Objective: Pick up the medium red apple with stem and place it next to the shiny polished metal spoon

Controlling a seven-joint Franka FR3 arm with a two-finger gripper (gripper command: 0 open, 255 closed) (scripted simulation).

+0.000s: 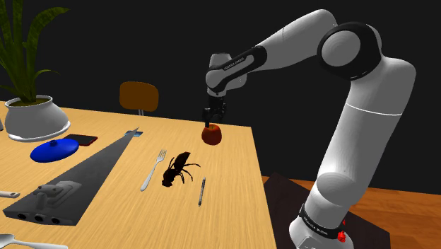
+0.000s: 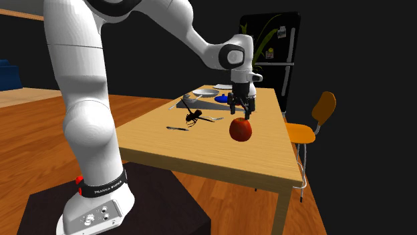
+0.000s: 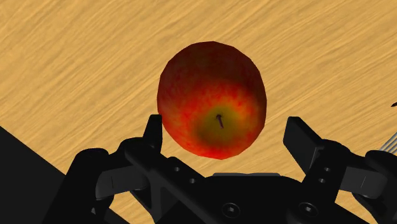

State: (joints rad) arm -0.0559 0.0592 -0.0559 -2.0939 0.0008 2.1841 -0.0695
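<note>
A red apple [image 1: 211,134] with a yellowish top and a short dark stem stands on the wooden table [image 1: 233,205] near its far edge. My gripper [image 1: 213,122] hangs straight above it, open. In the wrist view the apple [image 3: 211,98] lies between and beyond the fingers [image 3: 300,135], which stand wide apart around its lower half; the one on the right is clear of the skin. From the second exterior view the gripper [image 2: 240,113] sits just over the apple [image 2: 240,129]. A shiny spoon [image 1: 25,244] pokes in at the shoulder view's lower left corner.
Between apple and spoon lie a fork [image 1: 153,170], a black insect figure [image 1: 179,169], a pen [image 1: 201,191] and a long dark grey wedge-shaped object [image 1: 71,184]. A blue lid [image 1: 54,149], a potted plant [image 1: 34,117] and a chair [image 1: 138,95] are farther off.
</note>
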